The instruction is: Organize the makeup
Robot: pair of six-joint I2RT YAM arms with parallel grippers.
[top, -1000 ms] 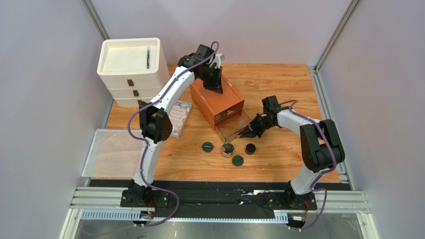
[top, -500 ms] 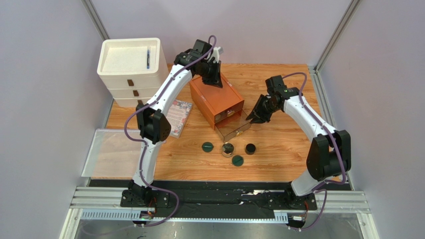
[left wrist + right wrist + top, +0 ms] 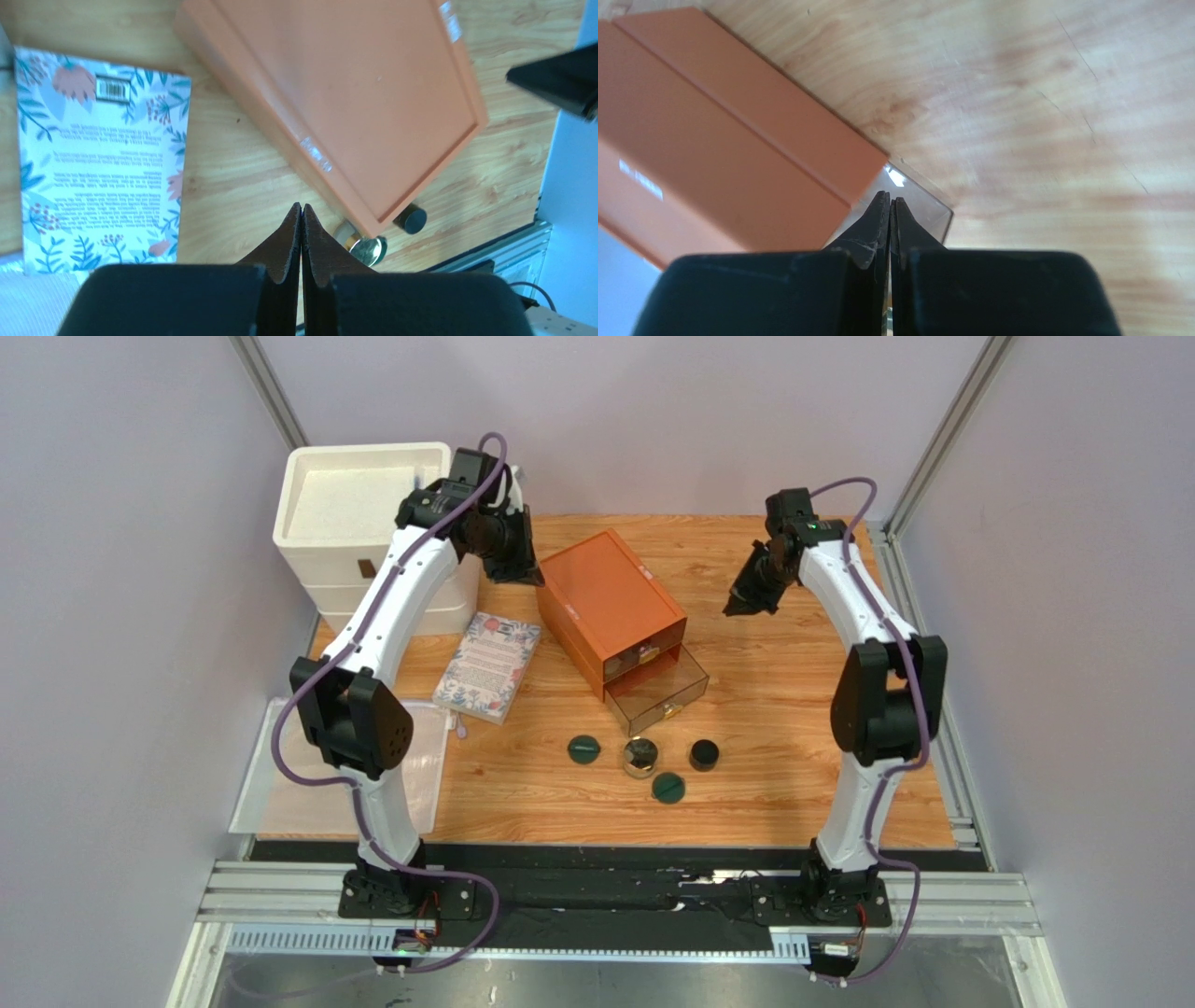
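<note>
Black and pressed shut, both pairs of jaws hold nothing. The left jaws hang at the far side between a white drawer unit (image 3: 368, 518) and the orange-brown drawer box (image 3: 610, 609). The right jaws hover beyond the box's right side. The makeup lies towards the arm bases, just past the box's open clear drawer (image 3: 657, 690). A dark green compact (image 3: 584, 749), gold-rimmed compact (image 3: 640, 756) and black jar (image 3: 703, 753) sit in a row, with a second green compact (image 3: 668, 788) just nearer. All are round, with no long axis. The right jaws look closer. Bare wooden counter (image 3: 800, 756) separates the pieces.
</note>
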